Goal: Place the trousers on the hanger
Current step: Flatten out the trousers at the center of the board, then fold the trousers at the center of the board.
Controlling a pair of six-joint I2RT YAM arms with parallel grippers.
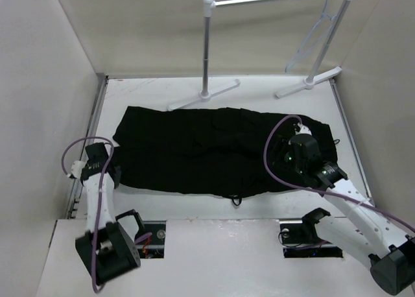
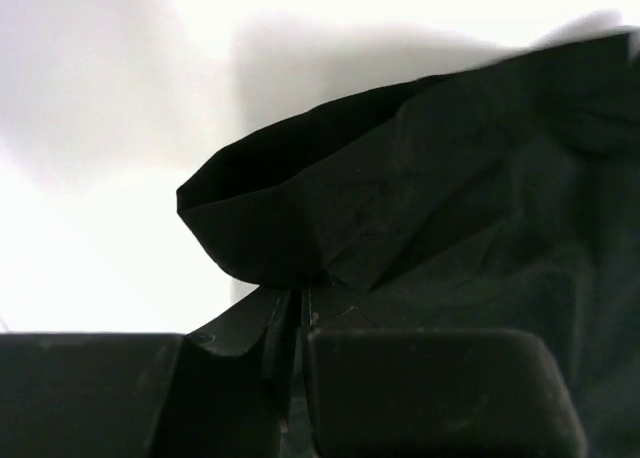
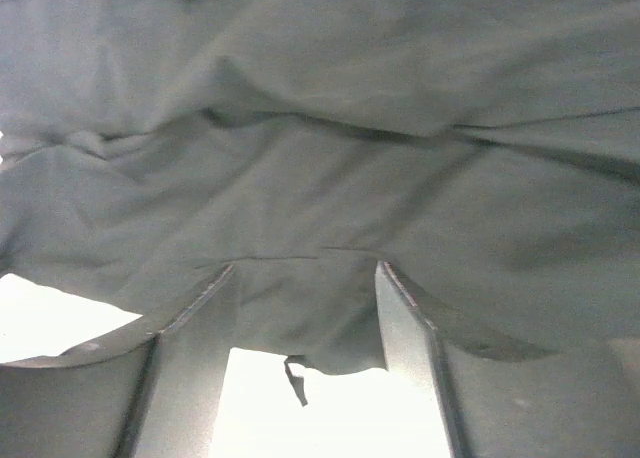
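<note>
The black trousers [image 1: 207, 148] lie spread flat across the middle of the table, legs to the left. My left gripper [image 1: 111, 167] is at their left end; in the left wrist view it [image 2: 302, 296] is shut on a raised fold of the trousers [image 2: 420, 198]. My right gripper [image 1: 290, 155] hovers well above the right end. In the right wrist view it [image 3: 305, 270] is open, with the trousers' edge [image 3: 320, 178] and a small drawstring loop [image 3: 296, 380] between its fingers. The pale hanger [image 1: 318, 31] hangs from the rack's bar at the far right.
A white tubular garment rack [image 1: 206, 50] stands behind the trousers, its flat feet [image 1: 204, 96] on the table's far part. White walls close in the left, back and right sides. The table's white near strip [image 1: 194, 203] lies between the trousers and the arm bases.
</note>
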